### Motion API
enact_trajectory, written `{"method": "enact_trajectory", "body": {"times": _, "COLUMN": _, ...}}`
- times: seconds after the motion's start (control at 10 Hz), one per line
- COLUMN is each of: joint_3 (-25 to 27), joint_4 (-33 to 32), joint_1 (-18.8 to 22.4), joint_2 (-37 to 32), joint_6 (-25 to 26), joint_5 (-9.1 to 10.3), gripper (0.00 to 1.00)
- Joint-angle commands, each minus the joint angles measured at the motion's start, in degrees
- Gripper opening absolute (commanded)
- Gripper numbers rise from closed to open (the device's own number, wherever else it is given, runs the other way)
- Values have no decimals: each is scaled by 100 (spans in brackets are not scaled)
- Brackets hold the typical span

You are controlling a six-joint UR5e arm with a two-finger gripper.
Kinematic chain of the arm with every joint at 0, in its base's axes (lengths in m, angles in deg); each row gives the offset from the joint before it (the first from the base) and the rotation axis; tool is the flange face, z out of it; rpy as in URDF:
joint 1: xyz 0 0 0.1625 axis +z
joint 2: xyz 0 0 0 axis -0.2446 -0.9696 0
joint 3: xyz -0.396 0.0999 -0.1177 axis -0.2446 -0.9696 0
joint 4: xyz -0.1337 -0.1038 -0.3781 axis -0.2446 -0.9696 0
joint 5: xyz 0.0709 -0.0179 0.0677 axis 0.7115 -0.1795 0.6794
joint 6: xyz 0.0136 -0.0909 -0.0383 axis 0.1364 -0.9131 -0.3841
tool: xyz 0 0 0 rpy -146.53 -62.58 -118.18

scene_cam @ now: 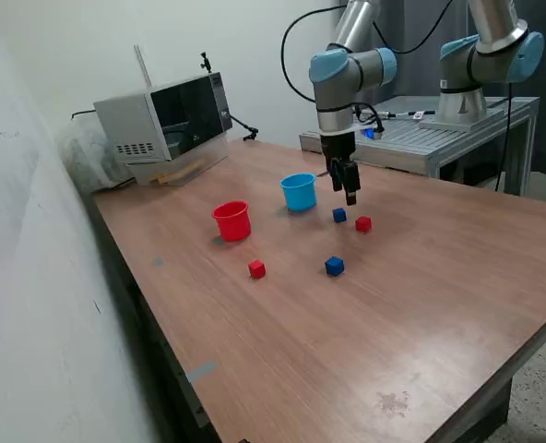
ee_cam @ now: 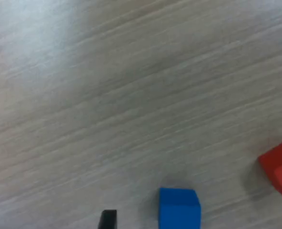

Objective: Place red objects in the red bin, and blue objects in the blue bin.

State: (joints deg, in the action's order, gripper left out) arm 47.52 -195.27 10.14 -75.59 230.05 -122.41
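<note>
In the exterior view my gripper (scene_cam: 350, 196) hangs just above the table, close over a dark-blue cube (scene_cam: 339, 215) with a red cube (scene_cam: 363, 223) beside it. A second blue cube (scene_cam: 334, 266) and a second red cube (scene_cam: 256, 269) lie nearer the front. The red cup (scene_cam: 231, 221) and the light-blue cup (scene_cam: 299, 191) stand upright behind the cubes; the gripper is just to the exterior view's right of the blue cup. In the wrist view the gripper (ee_cam: 199, 223) is open and empty, with only its fingertips (ee_cam: 107, 219) showing. The blue cube (ee_cam: 179, 207) lies between them, and the red cube (ee_cam: 280, 168) is close by.
A grey microwave-like box (scene_cam: 167, 115) stands at the back of the wooden table (scene_cam: 365, 351), at the exterior view's left. A second robot arm (scene_cam: 480, 65) stands on a metal bench (scene_cam: 439, 138) behind the table. A white wall runs along the exterior view's left.
</note>
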Motion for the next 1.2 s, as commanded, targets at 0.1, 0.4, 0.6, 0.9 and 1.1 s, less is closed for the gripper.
{"method": "enact_trajectory", "body": {"times": 0.1, "joint_3": -56, "joint_4": -74, "joint_1": 6, "joint_2": 132, "joint_6": -9, "joint_5": -30, "gripper": 100}}
{"method": "enact_trajectory", "body": {"times": 0.4, "joint_3": -136, "joint_4": -83, "joint_1": 6, "joint_2": 229, "joint_6": -70, "joint_5": -48, "gripper": 100}}
{"method": "enact_trajectory", "body": {"times": 0.6, "joint_3": -153, "joint_4": -83, "joint_1": -11, "joint_2": 255, "joint_6": -123, "joint_5": -48, "gripper": 100}}
{"method": "enact_trajectory", "body": {"times": 0.9, "joint_3": -162, "joint_4": -75, "joint_1": -20, "joint_2": 291, "joint_6": -228, "joint_5": -48, "gripper": 100}}
{"method": "enact_trajectory", "body": {"times": 1.1, "joint_3": -162, "joint_4": -75, "joint_1": -38, "joint_2": 308, "joint_6": -281, "joint_5": -39, "gripper": 100}}
